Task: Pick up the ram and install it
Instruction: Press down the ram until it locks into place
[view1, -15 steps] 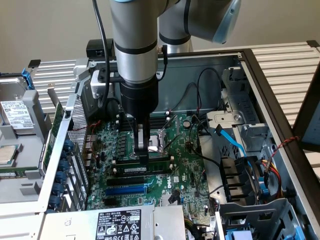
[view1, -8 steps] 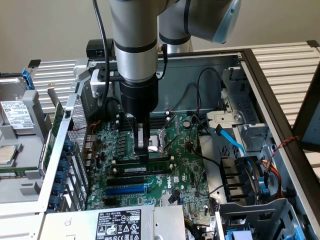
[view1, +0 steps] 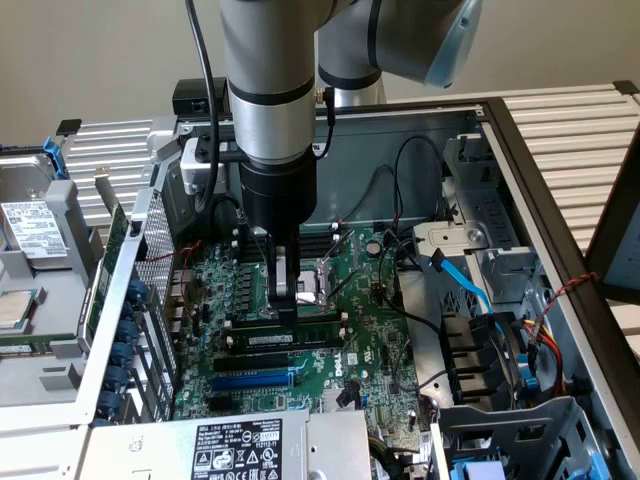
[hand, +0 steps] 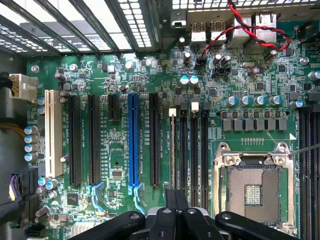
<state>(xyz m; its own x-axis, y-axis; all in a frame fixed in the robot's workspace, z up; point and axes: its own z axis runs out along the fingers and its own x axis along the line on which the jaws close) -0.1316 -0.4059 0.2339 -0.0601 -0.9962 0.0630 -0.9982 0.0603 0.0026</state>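
We see the gripper (view1: 287, 310) closed, fingertips above the ram (view1: 285, 339). The ram sits among the black memory slots (view1: 280, 328) on the motherboard (view1: 355, 330), its long axis running from the exterior view's left to right, just beside the CPU socket (hand: 257, 192).
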